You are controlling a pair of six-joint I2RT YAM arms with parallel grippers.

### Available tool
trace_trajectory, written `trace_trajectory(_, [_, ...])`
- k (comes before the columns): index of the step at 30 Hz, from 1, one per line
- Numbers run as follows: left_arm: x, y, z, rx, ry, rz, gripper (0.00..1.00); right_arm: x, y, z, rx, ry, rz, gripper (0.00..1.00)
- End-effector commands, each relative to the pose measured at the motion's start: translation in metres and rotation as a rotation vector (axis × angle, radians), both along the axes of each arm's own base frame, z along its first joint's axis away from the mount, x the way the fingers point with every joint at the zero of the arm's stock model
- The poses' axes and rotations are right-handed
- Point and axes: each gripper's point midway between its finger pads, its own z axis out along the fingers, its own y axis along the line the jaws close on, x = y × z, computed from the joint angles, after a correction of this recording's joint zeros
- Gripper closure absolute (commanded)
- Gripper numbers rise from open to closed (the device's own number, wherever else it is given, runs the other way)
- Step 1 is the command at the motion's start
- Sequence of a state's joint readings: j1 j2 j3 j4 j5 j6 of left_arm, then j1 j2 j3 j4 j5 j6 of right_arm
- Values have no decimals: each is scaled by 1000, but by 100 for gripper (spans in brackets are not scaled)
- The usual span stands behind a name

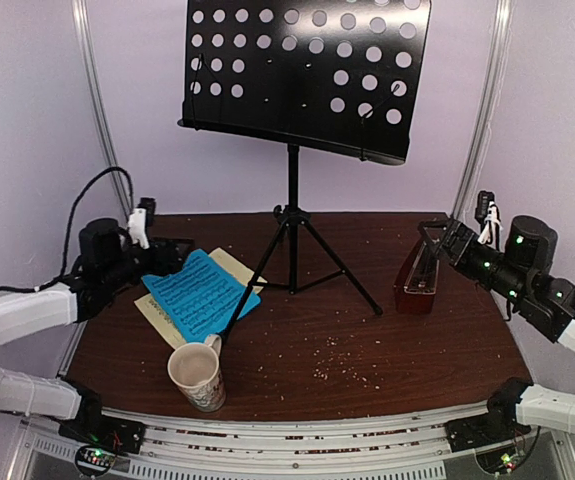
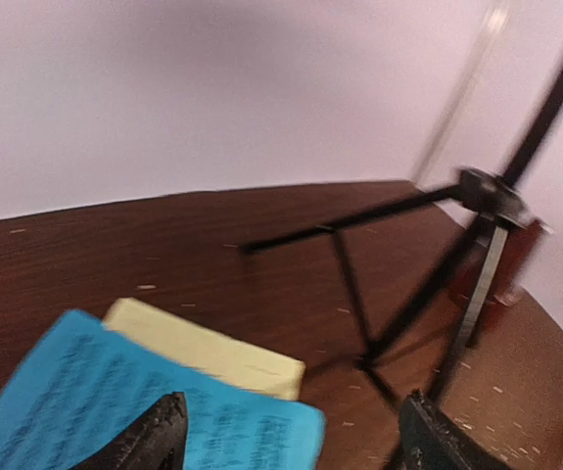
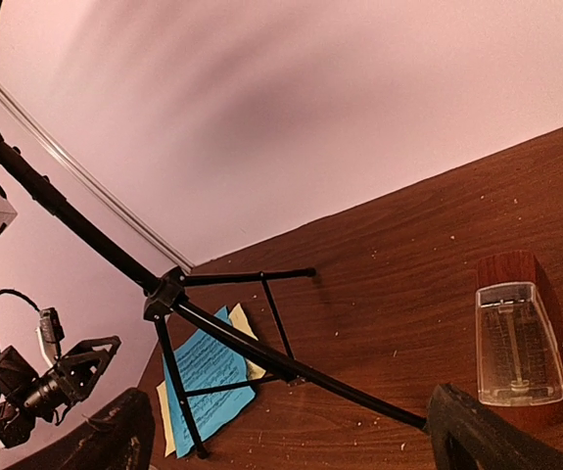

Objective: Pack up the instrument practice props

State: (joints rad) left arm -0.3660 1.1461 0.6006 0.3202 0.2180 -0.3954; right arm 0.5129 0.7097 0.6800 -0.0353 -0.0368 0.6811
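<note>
Since both grippers are empty, nothing of the task is in hand yet. The left gripper (image 2: 296,441) hangs over the left part of the table (image 1: 367,340) with its jaws spread wide and nothing between them, the blue music sheet (image 2: 115,392) lying just below and the pale yellow sheet (image 2: 203,348) showing from under its far edge. The right gripper (image 3: 301,441) is as wide open and just as bare, poised near the top of the metronome (image 1: 419,280), which stands upright at the right side of the table, its clear cover facing the front. The music stand (image 1: 297,75) rises at the back centre on its tripod, its desk empty and its perforated plate tilted. One tripod leg runs forward across the corner of the blue sheet; from the overhead view it seems to rest on the paper, though I cannot tell whether the foot presses it or only passes over. That is the first hazard: if the left arm draws the sheets away while the leg pins them, the paper may tear or the top-heavy stand may tip. The cream mug (image 1: 199,375) sits just beside that foot and the sheet's near corner, so a sliding sheet or a swinging wrist could knock it over. On the right, the metronome's tapering sides may let the fingers slide upward, or the cover alone may come away.
</note>
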Motion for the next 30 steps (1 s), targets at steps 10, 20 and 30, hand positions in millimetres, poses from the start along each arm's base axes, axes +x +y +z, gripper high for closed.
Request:
trace_trajectory(10, [-4,-163,10,-257,-25,-766,26,6,-11,-8,-67,-8,-61,0])
trace_trajectory(20, [-12,-197,-3,-303,15,-1010,40,11,2,-11,-69,8,-9,0])
trace_trajectory(30, [-7,-203,-5,-284,-7,-990,95,11,1,-12,-77,11,-8,0])
